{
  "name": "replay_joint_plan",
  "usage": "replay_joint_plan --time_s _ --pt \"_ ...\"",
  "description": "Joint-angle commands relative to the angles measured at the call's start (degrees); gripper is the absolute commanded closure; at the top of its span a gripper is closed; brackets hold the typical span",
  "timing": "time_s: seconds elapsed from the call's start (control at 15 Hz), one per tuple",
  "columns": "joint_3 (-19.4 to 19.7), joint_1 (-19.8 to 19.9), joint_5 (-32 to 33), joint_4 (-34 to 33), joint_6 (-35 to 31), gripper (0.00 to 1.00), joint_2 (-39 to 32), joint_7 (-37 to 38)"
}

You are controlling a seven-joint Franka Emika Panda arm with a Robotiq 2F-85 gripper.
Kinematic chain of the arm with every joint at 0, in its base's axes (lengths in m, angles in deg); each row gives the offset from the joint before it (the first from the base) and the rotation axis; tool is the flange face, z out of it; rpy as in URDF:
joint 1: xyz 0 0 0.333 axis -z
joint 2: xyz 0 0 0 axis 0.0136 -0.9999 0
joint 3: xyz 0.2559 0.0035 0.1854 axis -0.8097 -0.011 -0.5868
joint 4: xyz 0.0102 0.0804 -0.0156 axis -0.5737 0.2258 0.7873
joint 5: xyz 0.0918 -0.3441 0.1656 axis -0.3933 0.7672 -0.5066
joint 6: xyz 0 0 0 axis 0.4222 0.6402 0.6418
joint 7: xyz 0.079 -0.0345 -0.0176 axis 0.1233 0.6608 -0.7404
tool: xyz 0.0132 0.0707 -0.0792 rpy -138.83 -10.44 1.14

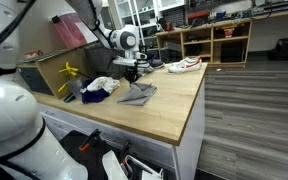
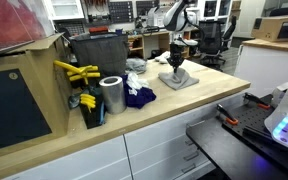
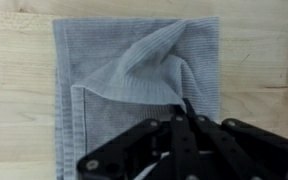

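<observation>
the grey cloth (image 3: 104,60) lies on the wooden table (image 3: 14,100) straight under the gripper (image 3: 181,112). most of it is flat, but one part is drawn up into a peak that runs to the fingertips. the fingers look closed on that fold, with cloth pinched between them. in an exterior view the gripper (image 2: 176,60) hangs just above the cloth, pointing down.

the step in hand looks like raising a pinched fold. to do it well, i'd keep the pinch firm and go straight up and slowly, so the thin fold does not slip out and the flat part does not drag sideways.

near the gripper on one side is a heap of white and blue rags (image 1: 99,88). past the heap, further from the gripper, stand a metal can (image 2: 111,95) and some yellow tools (image 2: 76,72). a shoe (image 1: 184,66) lies well apart on the gripper's other side.
</observation>
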State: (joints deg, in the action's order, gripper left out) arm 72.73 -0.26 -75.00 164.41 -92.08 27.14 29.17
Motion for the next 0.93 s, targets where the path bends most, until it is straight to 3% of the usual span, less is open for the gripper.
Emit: replay_joint_plan --time_s 0.0,0.53,0.6,0.73,0.87 --pt "0.37 -2.9 3.65 1.04 -0.37 0.99 2.61 4.05" --pt "-0.03 -8.13 11.04 0.63 0.29 0.97 4.71 10.4" --pt "-0.08 -8.11 11.18 1.24 0.58 0.72 5.62 10.32" --pt "-0.04 -8.01 11.28 1.1 0.43 0.68 5.6 10.12" --pt "0.2 -6.99 10.35 1.75 0.09 0.53 6.29 9.36"
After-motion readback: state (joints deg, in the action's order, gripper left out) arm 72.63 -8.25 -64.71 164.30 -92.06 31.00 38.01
